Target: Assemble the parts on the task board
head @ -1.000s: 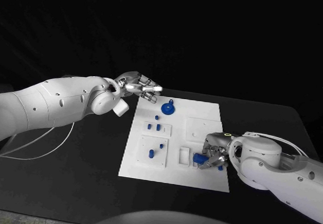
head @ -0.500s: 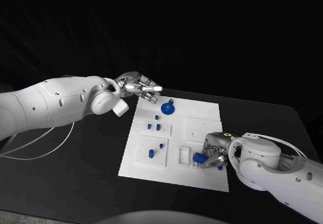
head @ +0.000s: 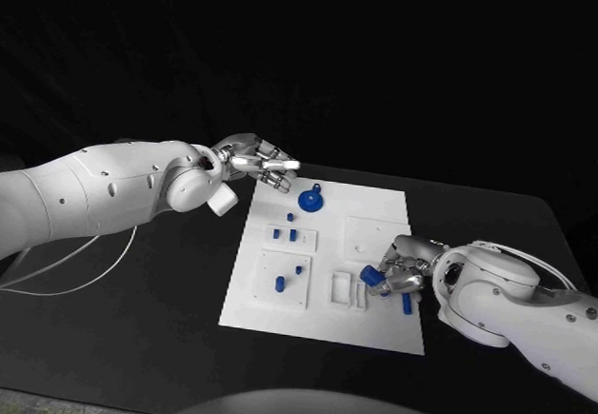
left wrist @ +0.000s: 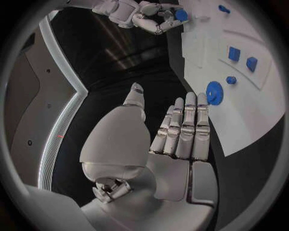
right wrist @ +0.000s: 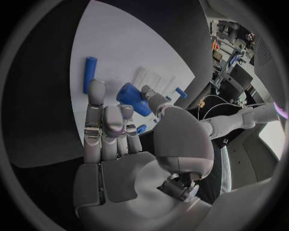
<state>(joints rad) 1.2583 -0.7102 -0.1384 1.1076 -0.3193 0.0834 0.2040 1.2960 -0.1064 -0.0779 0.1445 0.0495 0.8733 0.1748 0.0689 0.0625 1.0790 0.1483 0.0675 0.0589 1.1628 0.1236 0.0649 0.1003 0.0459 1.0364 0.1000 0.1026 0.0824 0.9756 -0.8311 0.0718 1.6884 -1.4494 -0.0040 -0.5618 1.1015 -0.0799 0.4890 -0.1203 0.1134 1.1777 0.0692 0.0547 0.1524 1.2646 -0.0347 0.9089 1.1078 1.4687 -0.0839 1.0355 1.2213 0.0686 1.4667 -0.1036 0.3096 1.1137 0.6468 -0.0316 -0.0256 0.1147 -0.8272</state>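
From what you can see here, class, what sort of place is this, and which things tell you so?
Probably a robot test bench or lab. A white board with small blue parts lies on a black table. Two white robot arms work over it, the right hand holding a blue part.

Head camera looks down from above onto white rectangular task board [head: 325,266], whole board seen, both arms coming in from sides.

Left wrist camera sits behind silver left hand [left wrist: 175,130], close, faces along board [left wrist: 253,96] length.

Right wrist camera sits behind silver right hand [right wrist: 117,130], very near board [right wrist: 114,53].

All three views share board surface.
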